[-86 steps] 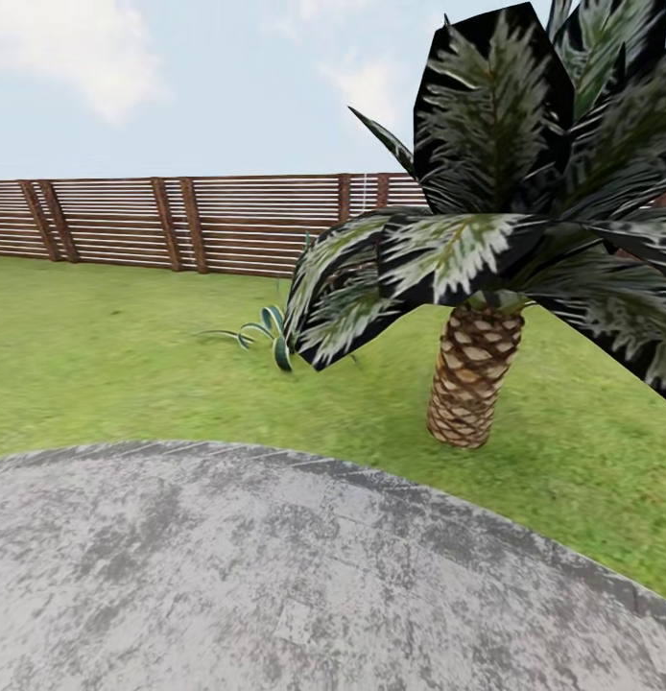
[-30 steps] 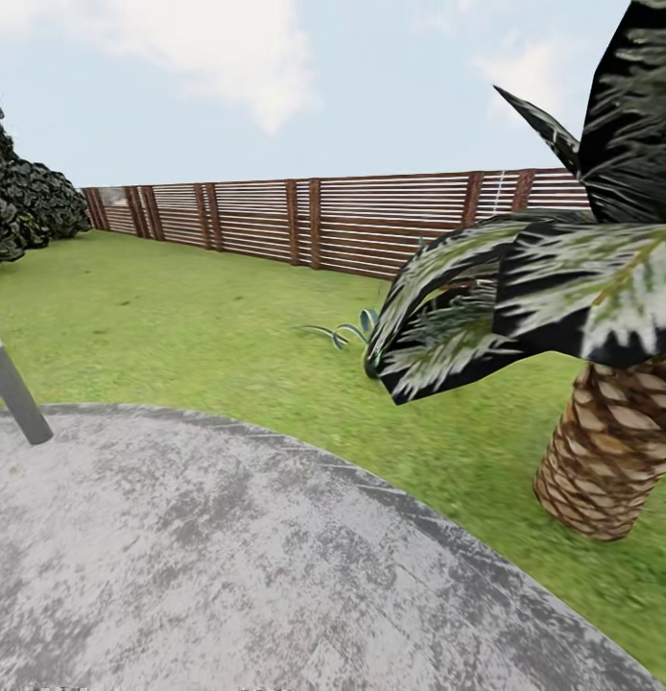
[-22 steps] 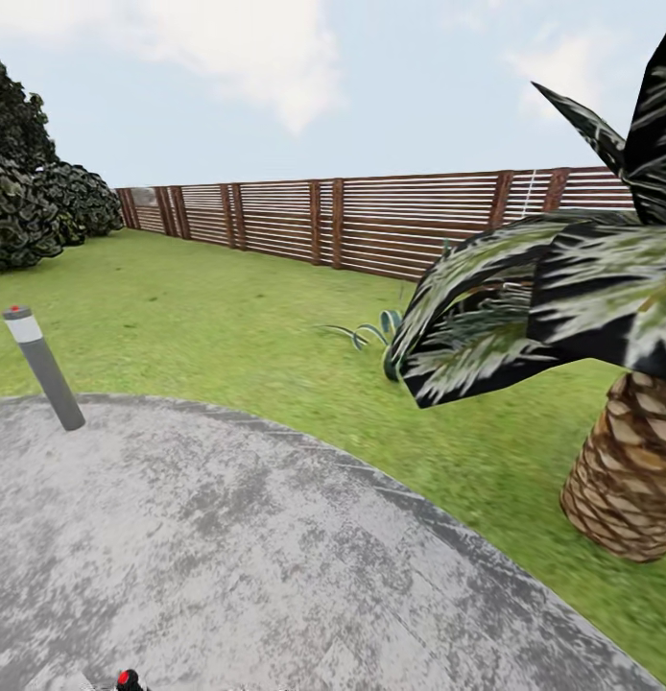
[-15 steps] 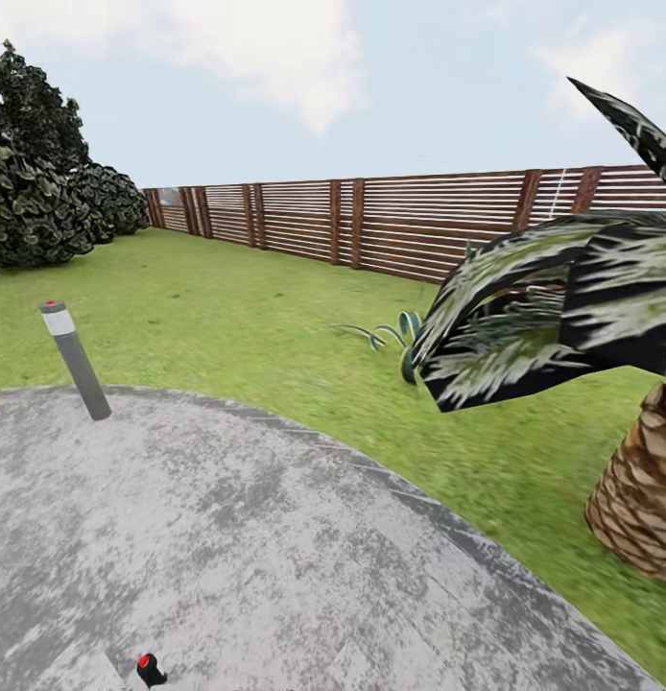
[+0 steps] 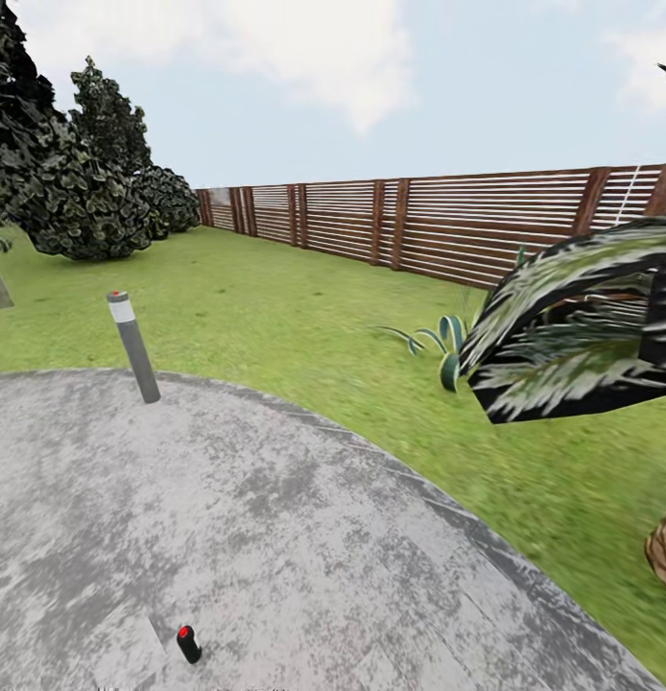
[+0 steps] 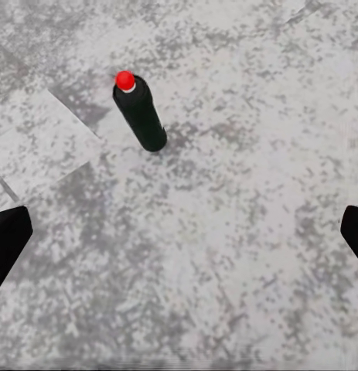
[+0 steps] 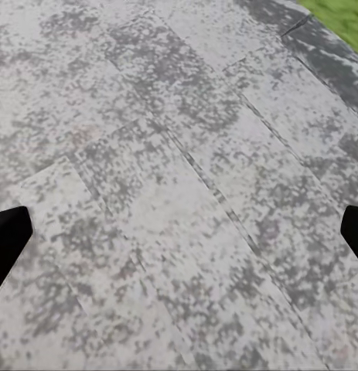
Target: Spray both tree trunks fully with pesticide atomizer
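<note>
Head view puts the pesticide atomizer (image 5: pixel 188 644) at our seven o'clock on the grey paving (image 5: pixel 304 537), with a grey bollard (image 5: pixel 133 346) at nine o'clock on the paving's edge and the garden's lawn (image 5: pixel 304 317) and slatted fence (image 5: pixel 448 226) beyond. Through our left wrist camera the atomizer (image 6: pixel 139 113) stands upright on the paving between and ahead of our left gripper (image 6: pixel 179 232), whose jaws are spread wide and empty. Our right gripper (image 7: pixel 179 232) hangs over bare paving, jaws likewise released.

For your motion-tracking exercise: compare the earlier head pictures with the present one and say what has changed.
The camera swung left: the palm slid to the right edge, while the dark bushes, a grey post and the spray bottle on the paving came into view. Nothing was gripped or released. The fence and lawn themselves stayed put.
</note>
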Controlling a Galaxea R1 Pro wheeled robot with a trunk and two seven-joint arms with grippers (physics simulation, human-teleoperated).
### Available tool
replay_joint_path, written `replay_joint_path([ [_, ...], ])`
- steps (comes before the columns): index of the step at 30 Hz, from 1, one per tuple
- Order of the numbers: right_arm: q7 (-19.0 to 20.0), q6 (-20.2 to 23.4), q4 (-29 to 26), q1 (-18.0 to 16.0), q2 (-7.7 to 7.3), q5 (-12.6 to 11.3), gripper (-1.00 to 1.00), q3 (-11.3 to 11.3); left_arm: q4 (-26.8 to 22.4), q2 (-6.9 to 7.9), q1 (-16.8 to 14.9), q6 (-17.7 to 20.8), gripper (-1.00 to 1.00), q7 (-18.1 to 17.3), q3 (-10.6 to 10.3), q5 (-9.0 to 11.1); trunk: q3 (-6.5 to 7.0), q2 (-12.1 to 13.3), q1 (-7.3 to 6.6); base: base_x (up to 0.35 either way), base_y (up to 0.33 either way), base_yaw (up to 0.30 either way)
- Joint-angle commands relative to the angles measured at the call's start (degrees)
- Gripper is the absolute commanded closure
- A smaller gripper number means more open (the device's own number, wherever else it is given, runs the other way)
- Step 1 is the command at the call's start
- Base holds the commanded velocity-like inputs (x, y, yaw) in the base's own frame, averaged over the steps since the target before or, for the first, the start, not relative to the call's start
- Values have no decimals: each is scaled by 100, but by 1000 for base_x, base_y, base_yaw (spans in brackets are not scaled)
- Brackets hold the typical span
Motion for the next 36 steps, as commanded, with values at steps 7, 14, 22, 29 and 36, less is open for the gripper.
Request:
replay_joint_path([
  [7, 0, 0, 0, 0, 0, 0, -100, 0, 0, 0, 0, 0, -100, 0, 0, 0, 0, 0, 0, 0, 0, 279],
  [14, 0, 0, 0, 0, 0, 0, -100, 0, 0, 0, 0, 0, -100, 0, 0, 0, 0, 0, 0, 0, 0, 279],
  [22, 0, 0, 0, 0, 0, 0, -100, 0, 0, 0, 0, 0, -100, 0, 4, 0, 0, 0, 0, 2, -1, 279],
  [29, 0, 0, 0, 0, 0, 0, -100, 0, 0, 0, 0, 0, -100, 0, 9, 1, 0, 0, 0, 144, -146, 279],
  [36, 0, 0, 0, 0, 0, 0, -100, 0, 0, 0, 0, 0, -100, 2, 9, 0, 0, 0, 0, 186, -208, 279],
])
